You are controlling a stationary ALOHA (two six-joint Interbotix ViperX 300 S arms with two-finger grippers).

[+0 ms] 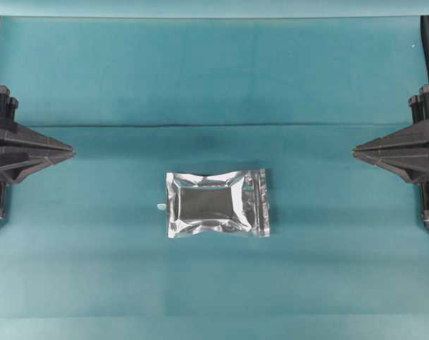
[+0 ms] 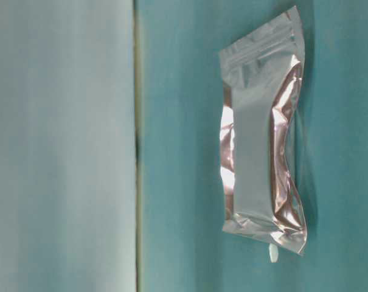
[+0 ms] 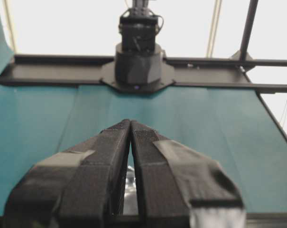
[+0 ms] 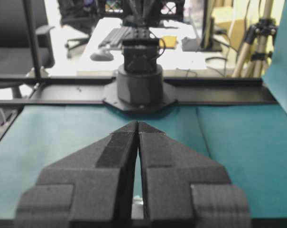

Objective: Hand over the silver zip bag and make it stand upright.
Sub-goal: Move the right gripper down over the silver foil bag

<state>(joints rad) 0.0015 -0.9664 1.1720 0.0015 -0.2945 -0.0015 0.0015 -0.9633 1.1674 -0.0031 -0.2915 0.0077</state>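
Silver foil, crinkled and glossy, makes up the silver zip bag (image 1: pixel 218 203), which lies flat near the middle of the bench (image 1: pixel 200 78), a little toward its near edge and well apart from both arms. It looks light and thin, puffed a little in the middle with flat sealed borders all round, so it will likely bend and slide on the teal cloth rather than resist a push. The zip strip runs along the short edge that faces the right side, and that stiffer band, or the sealed rim opposite, seems the best place to pinch; the slick middle panel would probably slip or dent. A tiny pale scrap (image 1: pixel 160 206) sits just beside the bag's left edge. Farther out, the left claw (image 1: pixel 71 151) at the left edge and the right claw (image 1: pixel 356 150) at the right edge both have their tips pressed together, holding nothing.
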